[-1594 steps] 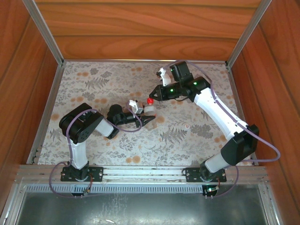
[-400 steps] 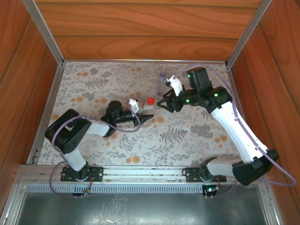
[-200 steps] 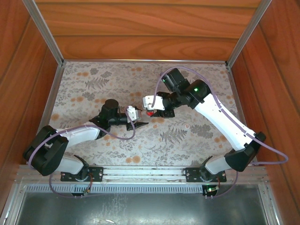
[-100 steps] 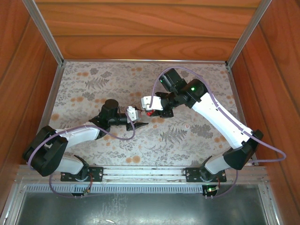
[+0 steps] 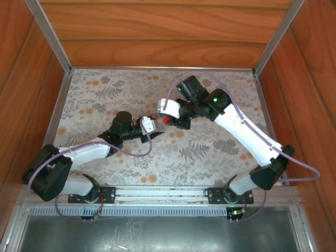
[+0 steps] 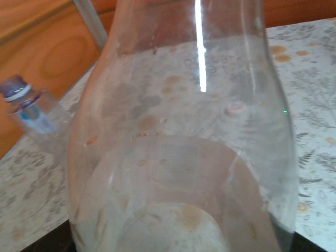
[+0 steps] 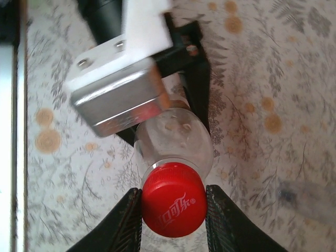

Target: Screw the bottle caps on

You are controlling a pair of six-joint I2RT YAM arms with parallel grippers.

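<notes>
A clear bottle (image 7: 173,139) is held up above the middle of the patterned cloth, and its body looms close in the left wrist view (image 6: 184,157). My left gripper (image 5: 155,130) is shut on its body, one black finger (image 7: 197,89) showing beside it. A red cap (image 7: 173,207) sits on the bottle's neck, also visible from above (image 5: 166,120). My right gripper (image 7: 172,197) is shut on that cap from above, a finger pressed to each side. A second small bottle (image 6: 29,107) with a pale bluish top stands upright near the wooden wall.
Wooden walls (image 5: 157,31) with metal rails (image 5: 50,39) box in the flowered cloth (image 5: 105,100) on three sides. The left gripper's metal camera block (image 7: 118,97) hangs close beside the right gripper's fingers. The right arm (image 5: 247,131) reaches in across the right half.
My right gripper's fingers are wider apart than before, now shut on the red cap, and its wrist has turned a little. The left gripper and its bottle have shifted slightly toward the left.
</notes>
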